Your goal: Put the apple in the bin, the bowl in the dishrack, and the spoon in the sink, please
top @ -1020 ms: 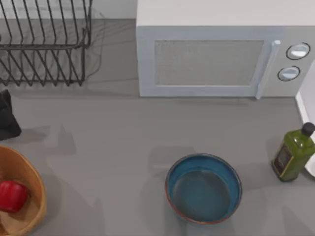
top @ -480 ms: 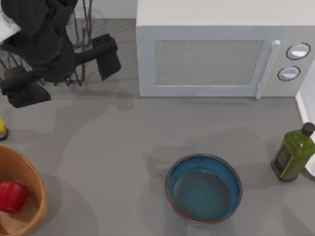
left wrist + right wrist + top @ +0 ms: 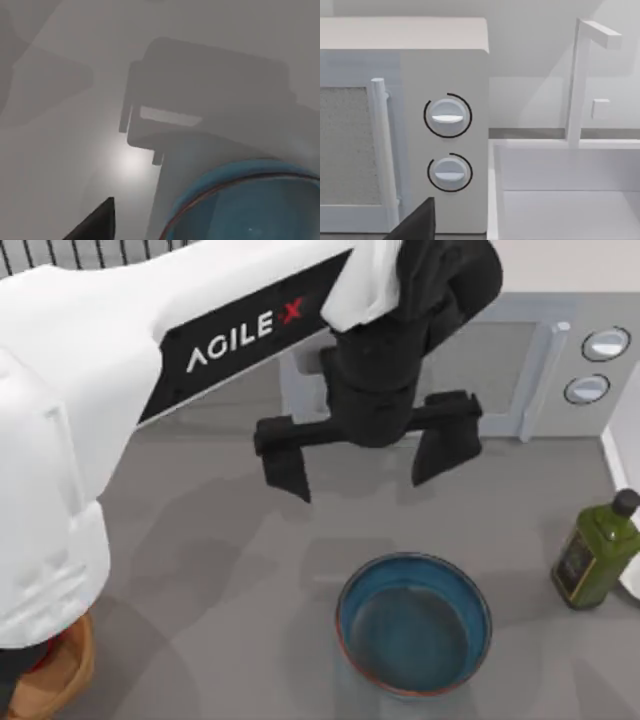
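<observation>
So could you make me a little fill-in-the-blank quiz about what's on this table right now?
1. The left end effector hangs with its fingers ____ over the table, between the microwave and the bowl.
2. The glazed bowl is ____ in colour.
3. The green bottle stands to the top view's ____ of the bowl.
4. The microwave front carries ____ round knobs.

Missing words: open; blue; right; two
</observation>
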`<state>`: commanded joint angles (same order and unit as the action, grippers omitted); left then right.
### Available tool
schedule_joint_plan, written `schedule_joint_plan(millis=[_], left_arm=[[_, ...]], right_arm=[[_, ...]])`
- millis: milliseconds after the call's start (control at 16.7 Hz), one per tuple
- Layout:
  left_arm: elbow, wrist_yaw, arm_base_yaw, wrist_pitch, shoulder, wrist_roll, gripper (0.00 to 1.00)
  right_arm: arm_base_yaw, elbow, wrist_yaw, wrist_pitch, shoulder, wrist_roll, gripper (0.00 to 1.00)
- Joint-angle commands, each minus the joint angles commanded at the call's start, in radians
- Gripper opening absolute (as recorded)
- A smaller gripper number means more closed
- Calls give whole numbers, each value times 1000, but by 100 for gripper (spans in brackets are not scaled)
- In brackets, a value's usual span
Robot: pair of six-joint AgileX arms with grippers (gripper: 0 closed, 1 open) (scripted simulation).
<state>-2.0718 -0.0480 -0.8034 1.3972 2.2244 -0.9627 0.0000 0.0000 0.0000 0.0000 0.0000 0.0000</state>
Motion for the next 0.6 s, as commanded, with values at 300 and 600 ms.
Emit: schedule_joint_plan(millis=[300, 600], left_arm=[[-297, 39, -194, 139, 193, -63, 100], [-402, 54, -270, 180, 242, -78, 100]], right_arm=[[0, 0, 0, 0, 0, 0, 100], [0, 0, 0, 0, 0, 0, 100]])
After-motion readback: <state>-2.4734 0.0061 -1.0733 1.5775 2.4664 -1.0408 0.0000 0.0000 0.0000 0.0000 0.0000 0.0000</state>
